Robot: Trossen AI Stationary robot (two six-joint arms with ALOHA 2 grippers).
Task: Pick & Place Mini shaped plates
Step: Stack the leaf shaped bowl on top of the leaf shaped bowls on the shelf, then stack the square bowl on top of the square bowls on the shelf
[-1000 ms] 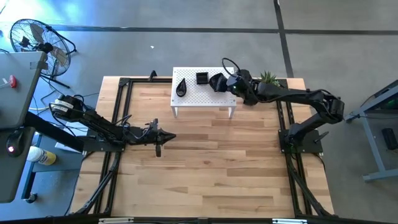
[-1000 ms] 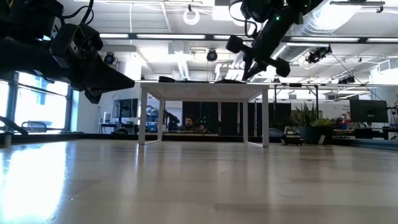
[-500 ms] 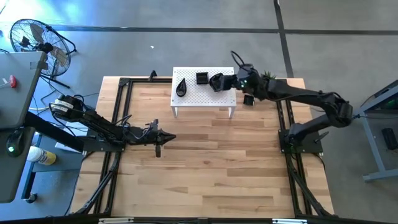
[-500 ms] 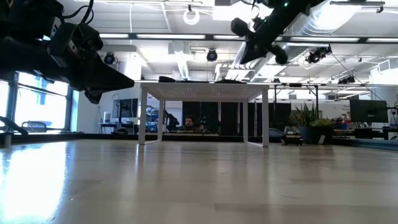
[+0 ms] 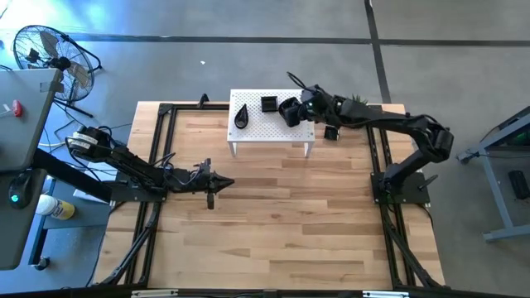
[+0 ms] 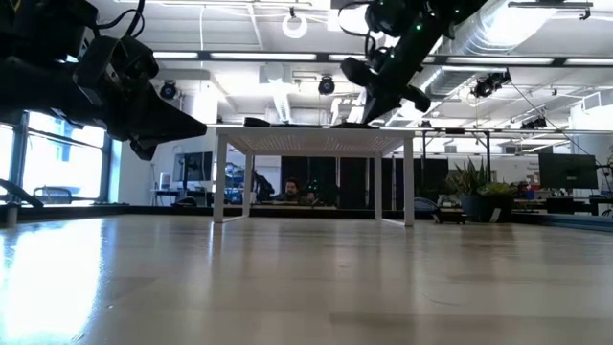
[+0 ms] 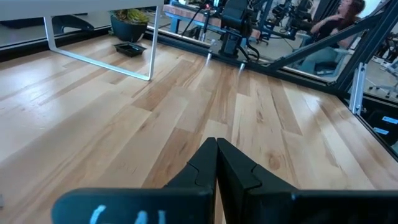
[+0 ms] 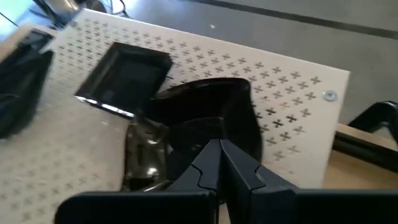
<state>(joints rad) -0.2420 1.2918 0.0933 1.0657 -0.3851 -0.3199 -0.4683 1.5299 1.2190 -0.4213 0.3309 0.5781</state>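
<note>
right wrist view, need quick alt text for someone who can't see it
The right gripper, fingers shut and empty, hovers over a glossy black rounded plate on the white perforated stand. A square black plate lies just beyond it, and another dark plate shows at the picture's edge.

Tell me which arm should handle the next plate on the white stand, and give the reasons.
Right. The right gripper, shut, hangs over the white stand beside the rounded plate. The left gripper, also shut, waits low over the bare table, well short of the stand.
</note>
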